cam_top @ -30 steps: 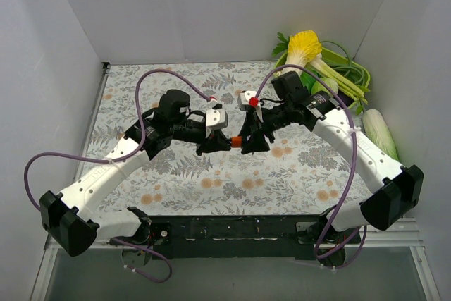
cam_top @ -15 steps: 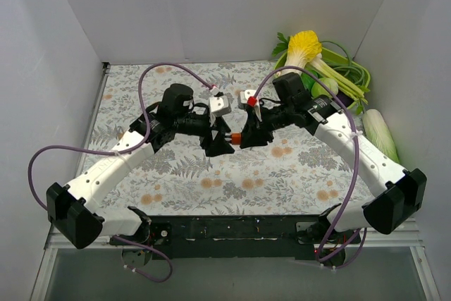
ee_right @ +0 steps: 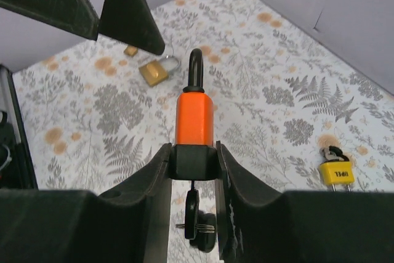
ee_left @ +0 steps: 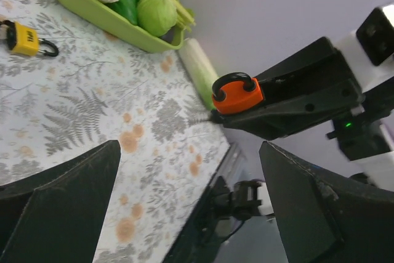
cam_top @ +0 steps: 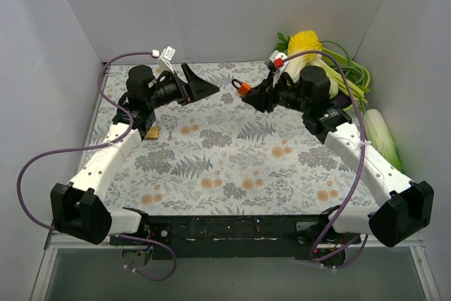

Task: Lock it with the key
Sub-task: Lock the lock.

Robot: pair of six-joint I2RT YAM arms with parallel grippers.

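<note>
Jaws of right gripper (ee_right: pixel 192 153) tight on orange padlock (ee_right: pixel 194 115), key (ee_right: pixel 197 229) beneath; left gripper (ee_left: pixel 189 147) jaws wide apart, empty.

Padlocks: 3 – orange padlock (ee_right: pixel 194 118), yellow padlock (ee_right: pixel 335 170), brass padlock (ee_right: pixel 154 72).
Key bunch (ee_right: pixel 198 229): 1.
Green tray (ee_left: pixel 104 20): 1, at 1 o'clock.
Loose napa cabbage (cam_top: pixel 380 132): 1, at 3 o'clock.
</note>
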